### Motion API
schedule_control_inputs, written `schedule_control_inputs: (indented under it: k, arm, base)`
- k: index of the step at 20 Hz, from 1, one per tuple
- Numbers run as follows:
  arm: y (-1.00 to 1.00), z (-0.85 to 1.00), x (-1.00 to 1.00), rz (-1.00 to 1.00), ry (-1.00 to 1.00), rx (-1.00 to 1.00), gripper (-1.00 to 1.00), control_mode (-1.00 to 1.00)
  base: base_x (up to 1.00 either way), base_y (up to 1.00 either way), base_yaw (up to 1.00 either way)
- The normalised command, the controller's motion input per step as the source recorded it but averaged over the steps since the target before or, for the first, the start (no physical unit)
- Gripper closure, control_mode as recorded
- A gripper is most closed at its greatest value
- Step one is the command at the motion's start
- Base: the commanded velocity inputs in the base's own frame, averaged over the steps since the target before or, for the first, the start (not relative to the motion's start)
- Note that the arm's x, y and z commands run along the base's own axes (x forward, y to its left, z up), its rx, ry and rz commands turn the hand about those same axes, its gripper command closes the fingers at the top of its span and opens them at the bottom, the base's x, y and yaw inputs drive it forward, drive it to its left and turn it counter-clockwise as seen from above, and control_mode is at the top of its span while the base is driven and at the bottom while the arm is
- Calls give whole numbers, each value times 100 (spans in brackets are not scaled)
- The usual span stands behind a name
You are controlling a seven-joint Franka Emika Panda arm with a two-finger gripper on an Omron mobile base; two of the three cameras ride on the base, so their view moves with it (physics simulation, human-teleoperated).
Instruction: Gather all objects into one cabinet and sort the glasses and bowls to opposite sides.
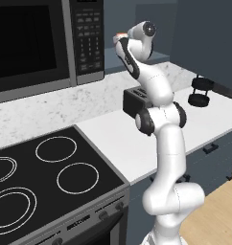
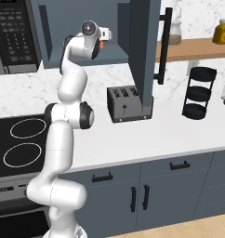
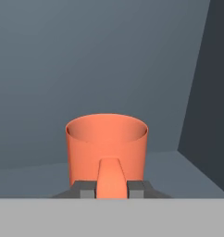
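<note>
Slate-blue wall cabinet [image 2: 86, 56] interior, flat shelf: one orange-red glossy cup with handle [image 3: 107, 152], upright, dead ahead of the jaws, which are shut on its handle, handle facing the hand, cup standing near the cabinet's right wall.

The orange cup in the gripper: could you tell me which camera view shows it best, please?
The hand view: the orange cup stands upright in the cabinet, open rim plain, its handle between the shut gripper. The left base view shows just an orange sliver at the hand; the right base view a small orange patch.
</note>
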Motion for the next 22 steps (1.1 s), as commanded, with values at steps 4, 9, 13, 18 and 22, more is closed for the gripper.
schedule_control_inputs:
  k: [4,9,13,18,22]
  arm:
    - [-1,0,0,0,4,1,100,-100]
    - [0,0,-4,0,4,0,100,-100]
    - [0,5,-12,0,4,0,100,-100]
    - [0,6,-33,0,0,1,100,-100]
    - [-11,15,-67,1,-10,4,100,-100]
  base:
    - [0,0,0]
    - [0,0,0]
    - [0,0,0]
    - [0,0,0]
    - [0,0,0]
